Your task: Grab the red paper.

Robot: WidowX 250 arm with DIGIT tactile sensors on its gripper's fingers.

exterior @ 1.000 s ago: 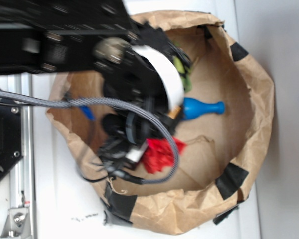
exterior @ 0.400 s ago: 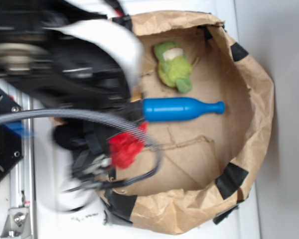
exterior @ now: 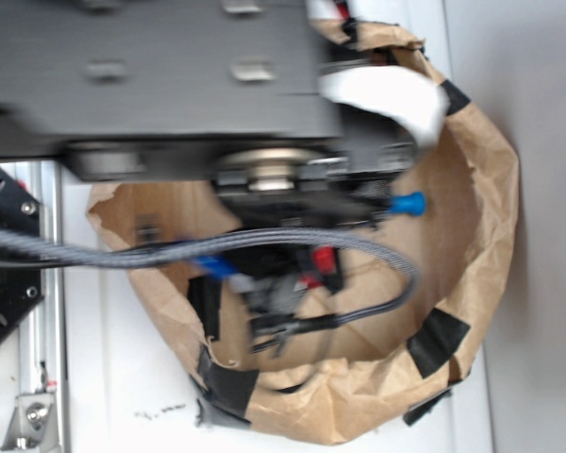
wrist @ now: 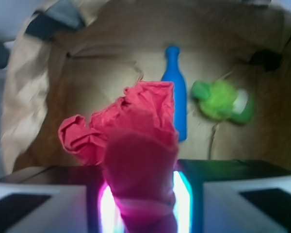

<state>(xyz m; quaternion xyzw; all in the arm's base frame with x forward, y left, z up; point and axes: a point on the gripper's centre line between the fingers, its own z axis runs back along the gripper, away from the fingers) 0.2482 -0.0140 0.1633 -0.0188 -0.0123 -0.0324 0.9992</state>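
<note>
The red paper (wrist: 136, 126) is a crumpled red wad filling the middle of the wrist view, pinched between my two jaws. My gripper (wrist: 141, 204) is shut on it, and the paper juts forward past the fingertips. In the exterior view only a small red patch of the red paper (exterior: 323, 261) shows under the arm, with the blurred gripper (exterior: 283, 288) around it, inside the brown paper bag (exterior: 491, 179). My arm hides most of the bag's inside.
A blue bottle (wrist: 177, 92) lies on the bag floor, its cap (exterior: 407, 203) poking out past the arm. A green-yellow plush toy (wrist: 222, 100) lies beside it. The bag's crumpled walls (wrist: 24, 97) with black tape patches (exterior: 437, 342) ring everything.
The arm has swung right across the bag, now covering the plush toy and most of the bottle. The red paper stays in the jaws and travelled with them.
</note>
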